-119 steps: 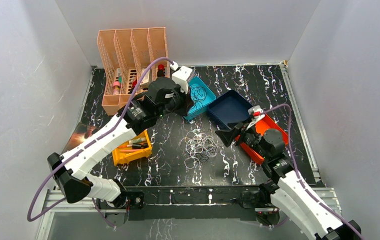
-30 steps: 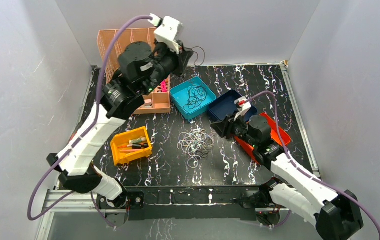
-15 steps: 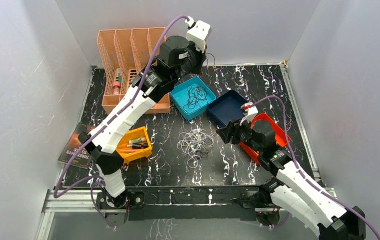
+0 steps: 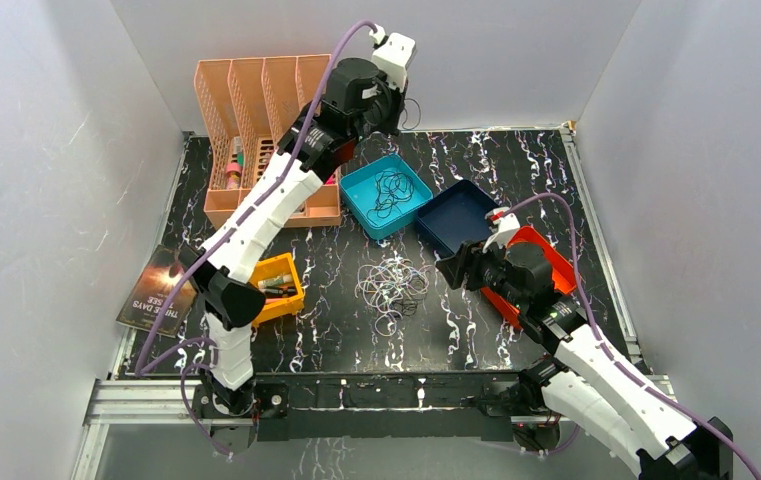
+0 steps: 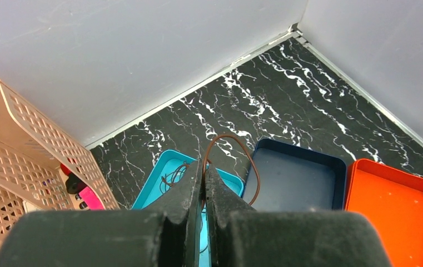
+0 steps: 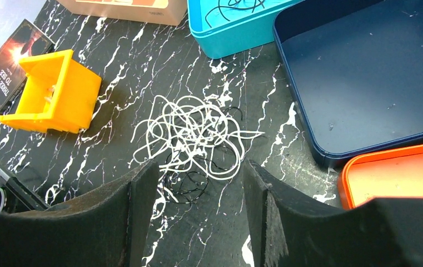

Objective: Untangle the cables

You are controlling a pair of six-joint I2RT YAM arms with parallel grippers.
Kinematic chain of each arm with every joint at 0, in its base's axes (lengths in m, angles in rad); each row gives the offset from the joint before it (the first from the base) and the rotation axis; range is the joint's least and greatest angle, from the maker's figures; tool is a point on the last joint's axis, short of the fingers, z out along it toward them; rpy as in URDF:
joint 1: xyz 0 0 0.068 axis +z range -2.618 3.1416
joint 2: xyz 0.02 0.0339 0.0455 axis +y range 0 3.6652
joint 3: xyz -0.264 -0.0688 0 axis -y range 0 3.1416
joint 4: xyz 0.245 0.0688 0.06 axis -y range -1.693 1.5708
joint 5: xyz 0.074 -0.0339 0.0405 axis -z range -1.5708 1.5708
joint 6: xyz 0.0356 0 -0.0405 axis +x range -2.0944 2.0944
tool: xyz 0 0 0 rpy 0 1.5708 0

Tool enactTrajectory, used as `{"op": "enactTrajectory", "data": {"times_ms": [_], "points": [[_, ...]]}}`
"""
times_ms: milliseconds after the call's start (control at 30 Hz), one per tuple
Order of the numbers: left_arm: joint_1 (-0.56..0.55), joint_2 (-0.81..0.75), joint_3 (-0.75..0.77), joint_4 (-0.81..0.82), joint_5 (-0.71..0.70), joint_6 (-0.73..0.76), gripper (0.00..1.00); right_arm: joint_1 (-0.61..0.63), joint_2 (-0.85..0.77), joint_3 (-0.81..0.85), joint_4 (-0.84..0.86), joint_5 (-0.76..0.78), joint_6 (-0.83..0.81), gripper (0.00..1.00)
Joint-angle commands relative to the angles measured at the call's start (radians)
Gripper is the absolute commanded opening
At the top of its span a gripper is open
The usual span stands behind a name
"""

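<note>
Just ahead of and below the right gripper (image 6: 198,167), whose jaws stand wide and empty, the tangle (image 6: 189,133) of white and black cables lies loose on the table (image 6: 225,233). High over the teal tray (image 5: 151,179), the left gripper (image 5: 202,169) is pinched tight on one brown cable (image 5: 225,135), its loop springing out past its tips. These wires look feather-light, limp and snag-prone; an outlying single loop at the tangle's edge seems the best hold.
</note>
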Motion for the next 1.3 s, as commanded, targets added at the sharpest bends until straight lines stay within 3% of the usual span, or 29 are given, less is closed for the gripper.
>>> {"op": "enactTrajectory", "data": {"times_ms": [0, 667, 1267], "points": [[0.03, 0.018, 0.043, 0.03, 0.03, 0.014, 0.0, 0.002, -0.018, 0.019, 0.017, 0.021, 0.01, 0.66], [0.098, 0.174, -0.213, 0.071, 0.091, -0.019, 0.0, 0.002, -0.013, 0.002, 0.017, 0.023, 0.011, 0.66], [0.146, 0.359, -0.235, 0.051, 0.118, -0.043, 0.01, 0.002, -0.015, 0.01, 0.004, 0.017, 0.015, 0.66]]}}
